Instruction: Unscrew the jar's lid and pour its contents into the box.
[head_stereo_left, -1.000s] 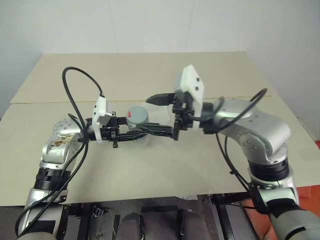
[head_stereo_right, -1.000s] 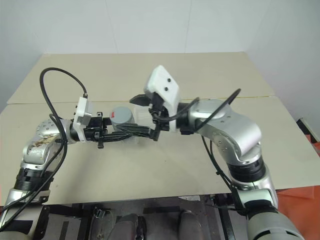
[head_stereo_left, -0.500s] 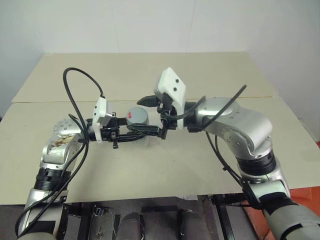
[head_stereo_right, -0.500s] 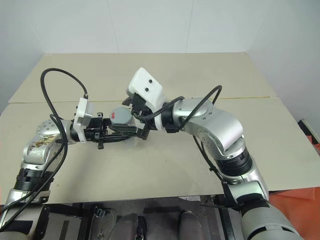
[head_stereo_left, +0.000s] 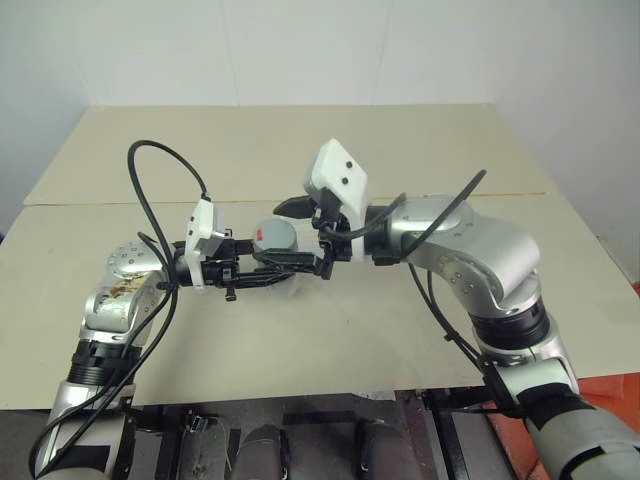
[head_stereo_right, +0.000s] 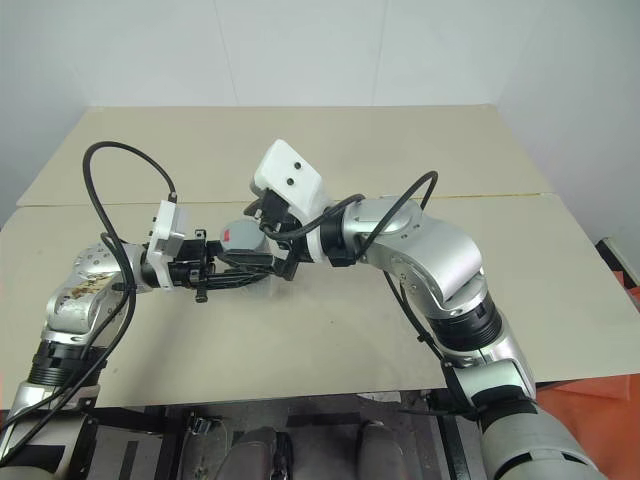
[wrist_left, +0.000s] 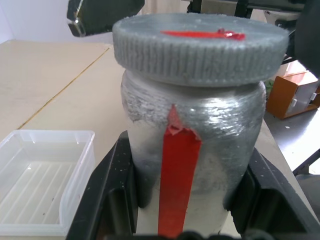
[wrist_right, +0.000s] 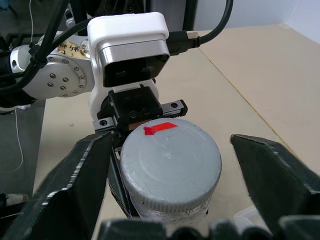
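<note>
Left eye view sets the beige table across nearly the whole width, a seam running over it from side to side. Above its middle the two arms meet. The right gripper reaches in from the right, pointing toward the robot's left, its white camera block standing over it. In the right wrist view its two black fingers stand on either side of the lid with a gap showing on each side, so the jaws are partly open around the lid and have hold of nothing.

The left gripper reaches in from the left, pointing level toward the right. In the left wrist view its black fingers press against both sides of the jar, clamped on the body below the lid, and the jar is upright and held clear of the table top.

The box sits on the table near the jar, open side up, its ribbed floor bare.

The lid is seated on the jar's mouth, grey with a ribbed edge and a red mark on top. A red strip runs down the jar's side. The contents cannot be made out through the jar's wall.
</note>
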